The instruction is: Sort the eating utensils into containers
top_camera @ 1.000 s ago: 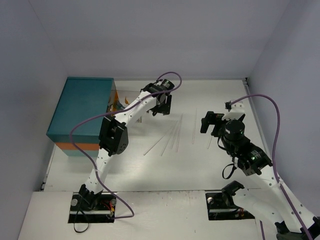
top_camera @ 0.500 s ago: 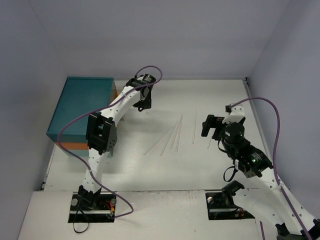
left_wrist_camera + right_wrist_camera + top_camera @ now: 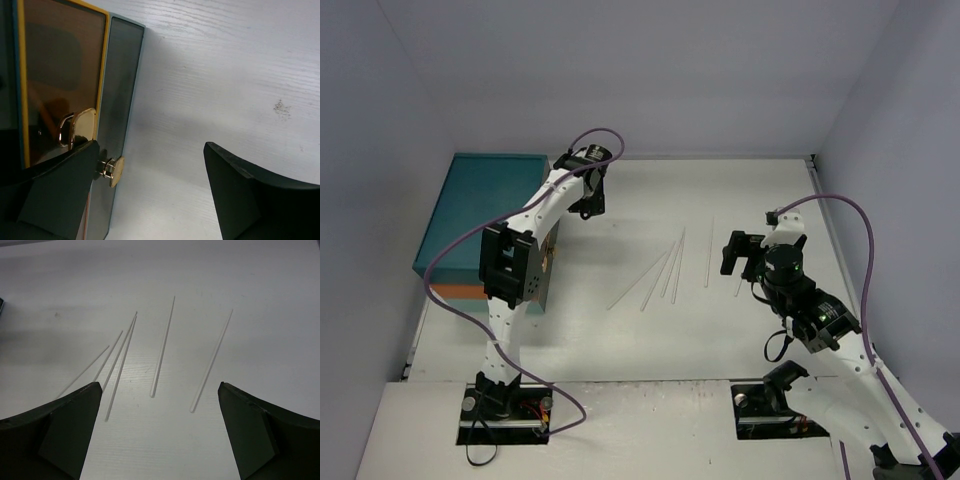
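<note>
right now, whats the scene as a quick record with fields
left jaws: open, empty, beside the chest front, near a gold handle
right jaws: open, empty, facing the chopsticks
chopsticks: six, loose on the table, none gripped
chest: far left of the table

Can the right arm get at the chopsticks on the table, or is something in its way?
Probably yes. The open right end effector points at the chopsticks, which lie bare on the table ahead of it. Nothing stands between; the left end effector is away at the teal chest.
</note>
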